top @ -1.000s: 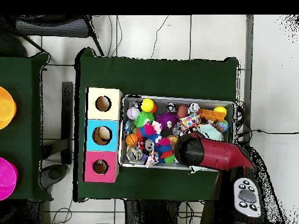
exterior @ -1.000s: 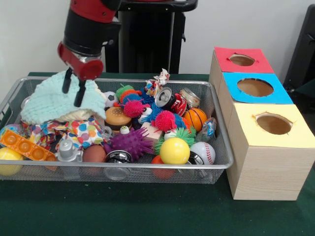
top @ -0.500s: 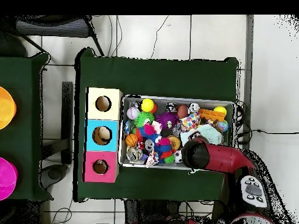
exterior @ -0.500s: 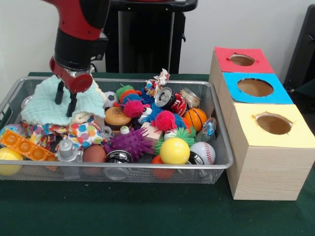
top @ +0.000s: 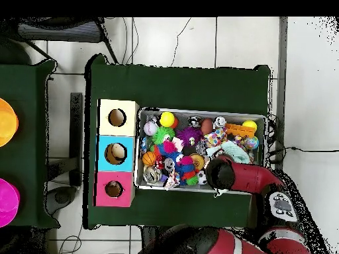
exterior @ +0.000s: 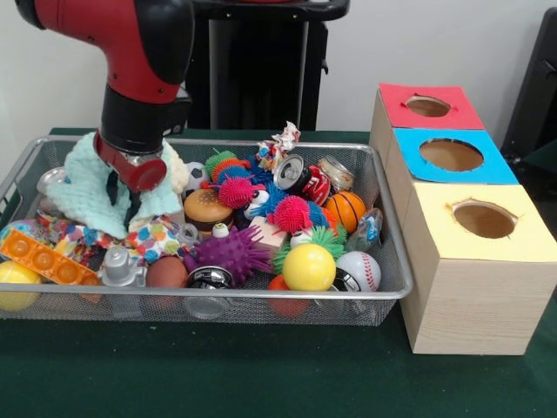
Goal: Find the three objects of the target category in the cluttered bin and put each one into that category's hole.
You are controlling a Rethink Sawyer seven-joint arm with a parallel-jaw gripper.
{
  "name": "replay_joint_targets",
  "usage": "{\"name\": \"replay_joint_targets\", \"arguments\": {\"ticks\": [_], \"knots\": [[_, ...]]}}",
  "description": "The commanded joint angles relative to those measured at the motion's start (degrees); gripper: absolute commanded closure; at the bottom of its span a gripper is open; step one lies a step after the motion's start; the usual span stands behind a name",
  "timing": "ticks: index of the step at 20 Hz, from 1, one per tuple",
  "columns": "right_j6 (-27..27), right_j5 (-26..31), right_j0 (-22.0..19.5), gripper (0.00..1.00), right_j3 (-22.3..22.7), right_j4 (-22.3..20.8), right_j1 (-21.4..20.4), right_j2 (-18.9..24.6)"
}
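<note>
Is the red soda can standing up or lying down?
Lying down. The red soda can rests tilted on the toys in the wire bin, its silver end facing the camera.

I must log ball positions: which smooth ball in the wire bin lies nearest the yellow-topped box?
The white baseball with red stitching, at the bin's front corner beside that box; the plain yellow ball sits farther away.

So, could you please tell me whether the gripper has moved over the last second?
Yes. The gripper has come down into the light blue cloth, and now sits lower against the wire bin's far rim than before.
</note>
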Motion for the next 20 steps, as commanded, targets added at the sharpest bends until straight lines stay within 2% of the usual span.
{"name": "replay_joint_targets", "arguments": {"ticks": [1,6,7,10,13,20], "knots": [[-2.4,1.3,-1.1,0.0,-2.9,-1.7,7.9,7.7],[-3.9,0.1,-1.4,0.0,-2.7,-3.2,8.3,9.0],[-4.3,0.0,-1.7,1.0,-2.5,-3.4,8.2,9.5],[-3.0,-0.3,-1.1,1.0,-1.7,-2.7,7.6,9.4],[-1.8,0.3,-0.7,1.0,0.1,-1.7,5.0,9.2],[-1.8,5.2,0.9,1.0,6.7,-0.3,-5.3,8.7]]}}
